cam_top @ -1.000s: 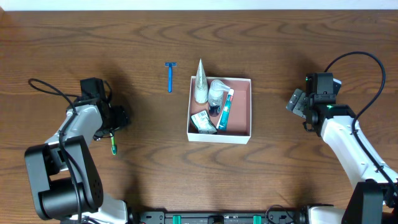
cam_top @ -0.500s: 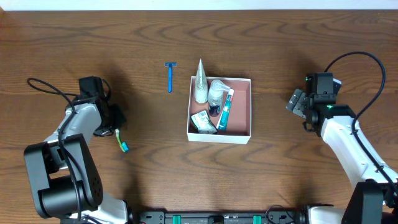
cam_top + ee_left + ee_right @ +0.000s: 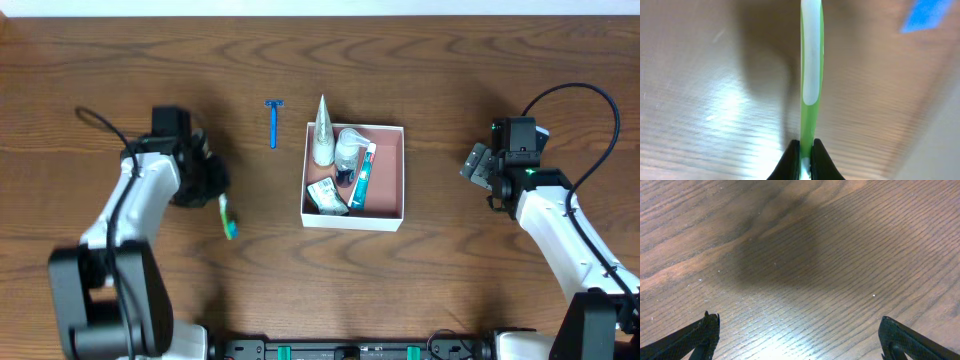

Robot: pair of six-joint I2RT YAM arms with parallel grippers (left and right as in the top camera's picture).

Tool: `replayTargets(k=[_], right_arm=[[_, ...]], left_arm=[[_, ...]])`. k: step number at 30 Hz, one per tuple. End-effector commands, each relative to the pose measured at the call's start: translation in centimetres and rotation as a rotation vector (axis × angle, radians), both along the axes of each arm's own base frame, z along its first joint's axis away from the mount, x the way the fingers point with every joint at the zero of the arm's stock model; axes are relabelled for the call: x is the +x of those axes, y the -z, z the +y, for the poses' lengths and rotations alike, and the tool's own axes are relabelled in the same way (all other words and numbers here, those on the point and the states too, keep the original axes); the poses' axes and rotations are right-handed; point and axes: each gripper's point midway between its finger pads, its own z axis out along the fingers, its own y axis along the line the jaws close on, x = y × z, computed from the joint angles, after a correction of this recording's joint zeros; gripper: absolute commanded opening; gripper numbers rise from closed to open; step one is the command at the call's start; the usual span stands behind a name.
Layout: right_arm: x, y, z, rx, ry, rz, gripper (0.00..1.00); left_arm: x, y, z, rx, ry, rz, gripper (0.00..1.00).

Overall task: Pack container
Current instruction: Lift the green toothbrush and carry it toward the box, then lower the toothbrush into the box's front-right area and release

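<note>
**Left gripper clamped on a toothbrush, open wood all the way to the container**

From overhead I see the worktop [image 3: 450, 280] running as bare brown wood to a pale strip along its far edge. The arm bases crowd the near edge. The container [image 3: 388, 180] sits a little right of centre, square to the edges, white walls around a pinkish floor. It holds a white cone-shaped tube [image 3: 321, 130], a small clear bottle [image 3: 348, 150], a teal toothpaste tube [image 3: 364, 175] and a white packet [image 3: 326, 195]. A strip along its right wall is bare. A blue razor [image 3: 273, 122] lies on the wood just beyond the container's far left corner, apart from the wall.

Between the container's left wall and my left gripper [image 3: 214, 192] there is nothing but wood. The same goes for the stretch from the right wall out to my right gripper [image 3: 478, 165].

My left arm rises from its base at the near left, and its wrist bends in toward the middle. Its gripper is closed tight on the end of a green toothbrush [image 3: 227, 217]. The brush's blue tip slants toward the near edge, well left of the container. In the wrist view the handle [image 3: 811, 75] runs straight out from the pinched fingers, and its shadow falls off to one side.

My right arm is folded at the right side, and its gripper [image 3: 800, 330] is spread wide over bare wood, holding nothing.
</note>
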Motion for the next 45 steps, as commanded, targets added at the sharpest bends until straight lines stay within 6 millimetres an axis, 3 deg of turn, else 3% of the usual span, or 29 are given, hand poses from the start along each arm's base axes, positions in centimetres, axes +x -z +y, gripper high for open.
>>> replayTargets(k=[1, 3, 7, 10, 14, 19, 26, 31, 37, 42, 45], right_arm=[[0.0, -0.2, -0.5, -0.020, 0.017, -0.003, 0.99], [0.0, -0.2, -0.5, -0.020, 0.017, -0.003, 0.99], [0.0, -0.2, -0.5, -0.019, 0.017, -0.004, 0.99], [0.0, -0.2, -0.5, -0.020, 0.017, -0.003, 0.99], [0.0, -0.2, -0.5, -0.019, 0.017, -0.003, 0.99], [0.0, -0.2, -0.5, -0.020, 0.017, -0.003, 0.99], [0.0, -0.2, -0.5, -0.019, 0.017, -0.004, 0.99], [0.0, -0.2, -0.5, -0.020, 0.017, -0.003, 0.99], [0.0, -0.2, -0.5, -0.020, 0.017, -0.003, 0.99], [0.0, -0.2, -0.5, -0.020, 0.017, -0.003, 0.99], [0.0, -0.2, -0.5, -0.020, 0.017, -0.003, 0.99]], left_arm=[[1.7, -7.7, -4.2, -0.042, 0.113, -0.211, 0.06], [1.5, -11.5, -7.4, -0.058, 0.197, -0.319, 0.06], [0.2, -17.3, -12.8, -0.075, 0.290, -0.505, 0.06], [-1.0, -19.7, -16.1, -0.066, 0.310, -0.609, 0.06], [-2.2, -20.7, -20.4, -0.037, 0.332, -0.697, 0.06], [-2.9, -18.6, -25.5, 0.056, 0.385, -0.746, 0.06], [-2.5, -12.2, -29.9, 0.165, 0.412, -0.703, 0.06], [-1.8, -9.0, -30.6, 0.217, 0.425, -0.667, 0.06], [-1.5, -8.0, -30.3, 0.251, 0.421, -0.660, 0.06], [-1.4, -8.2, -30.5, 0.245, 0.418, -0.666, 0.17], [-1.3, -8.4, -30.7, 0.235, 0.413, -0.676, 0.29]])
